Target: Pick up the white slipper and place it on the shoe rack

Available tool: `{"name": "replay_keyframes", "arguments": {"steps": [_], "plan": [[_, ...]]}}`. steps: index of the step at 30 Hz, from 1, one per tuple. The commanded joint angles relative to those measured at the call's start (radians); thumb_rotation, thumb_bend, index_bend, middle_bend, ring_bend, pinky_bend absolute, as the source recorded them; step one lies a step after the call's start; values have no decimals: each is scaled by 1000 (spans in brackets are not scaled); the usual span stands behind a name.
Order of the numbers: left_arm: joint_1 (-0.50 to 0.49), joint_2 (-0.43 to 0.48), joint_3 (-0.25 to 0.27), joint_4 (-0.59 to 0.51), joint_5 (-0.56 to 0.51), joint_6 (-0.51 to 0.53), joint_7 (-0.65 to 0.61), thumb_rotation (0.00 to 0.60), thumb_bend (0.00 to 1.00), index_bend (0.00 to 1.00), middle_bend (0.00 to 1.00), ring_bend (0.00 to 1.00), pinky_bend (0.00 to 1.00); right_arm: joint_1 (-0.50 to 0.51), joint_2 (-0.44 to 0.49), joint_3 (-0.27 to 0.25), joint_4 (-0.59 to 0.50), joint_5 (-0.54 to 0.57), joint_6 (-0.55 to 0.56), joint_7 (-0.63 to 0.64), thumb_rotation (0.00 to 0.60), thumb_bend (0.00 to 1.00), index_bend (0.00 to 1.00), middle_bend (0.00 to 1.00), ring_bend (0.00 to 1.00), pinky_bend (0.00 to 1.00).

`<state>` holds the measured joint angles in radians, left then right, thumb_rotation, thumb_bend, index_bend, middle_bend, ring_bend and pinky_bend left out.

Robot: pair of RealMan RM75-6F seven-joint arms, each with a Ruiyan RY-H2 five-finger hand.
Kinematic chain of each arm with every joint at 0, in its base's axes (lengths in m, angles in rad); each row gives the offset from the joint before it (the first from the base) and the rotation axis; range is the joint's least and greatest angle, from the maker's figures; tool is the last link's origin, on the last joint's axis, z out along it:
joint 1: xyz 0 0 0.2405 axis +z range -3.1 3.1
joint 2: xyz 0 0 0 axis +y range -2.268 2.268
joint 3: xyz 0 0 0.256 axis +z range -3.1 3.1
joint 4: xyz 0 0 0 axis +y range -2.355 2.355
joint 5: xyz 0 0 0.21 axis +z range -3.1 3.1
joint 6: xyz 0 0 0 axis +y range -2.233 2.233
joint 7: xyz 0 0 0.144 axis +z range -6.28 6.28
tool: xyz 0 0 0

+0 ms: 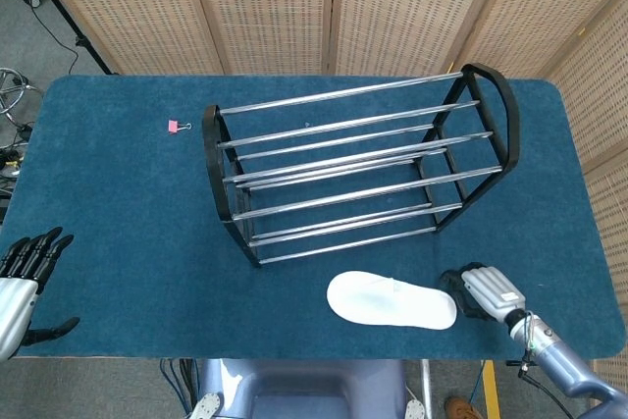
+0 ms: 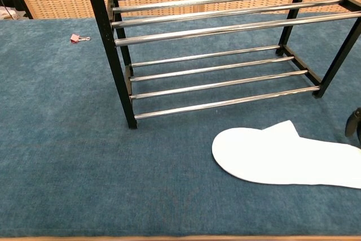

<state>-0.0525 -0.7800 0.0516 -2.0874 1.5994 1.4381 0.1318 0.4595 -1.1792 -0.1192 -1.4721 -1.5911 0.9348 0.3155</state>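
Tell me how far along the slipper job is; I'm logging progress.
Nothing looks done: the white slipper lies flat on the carpet in front of the shoe rack, whose bars are bare. The right robot hand sits at its heel end. Lifting and placing remain.

Shoe rack [image 1: 358,169]: glossy chrome metal rails, matt black end frames. Surface [image 1: 118,203]: blue napped cloth, matt. White slipper [image 1: 391,300]: smooth, matt.

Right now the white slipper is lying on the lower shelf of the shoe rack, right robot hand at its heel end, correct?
Not quite. The white slipper lies on the blue mat in front of the shoe rack, not on a shelf; the head view shows it. The right robot hand is at its heel end.
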Motion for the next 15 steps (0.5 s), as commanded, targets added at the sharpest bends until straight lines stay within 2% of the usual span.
{"name": "replay_keyframes", "arguments": {"steps": [1,10,13,15], "plan": [[0,-1,0,0,0,1,0,600,0,0,0,0,0,-5,18,-19,-25,-28,14,-4,600,746,349,452,353,229],[1,1,1,0,1,1,-2,600,0,0,0,0,0,-8,35,-44,-79,-83,43,-45,600,747,354,446,353,231],[2,2,0,1,0,3,-6,600,0,0,0,0,0,-12,31,-32,-76,-81,67,-63,600,746,355,437,350,231],[0,2,0,1,0,1,-7,600,0,0,0,0,0,-15,26,-1,-64,-55,93,-78,600,746,354,431,343,231]]}}
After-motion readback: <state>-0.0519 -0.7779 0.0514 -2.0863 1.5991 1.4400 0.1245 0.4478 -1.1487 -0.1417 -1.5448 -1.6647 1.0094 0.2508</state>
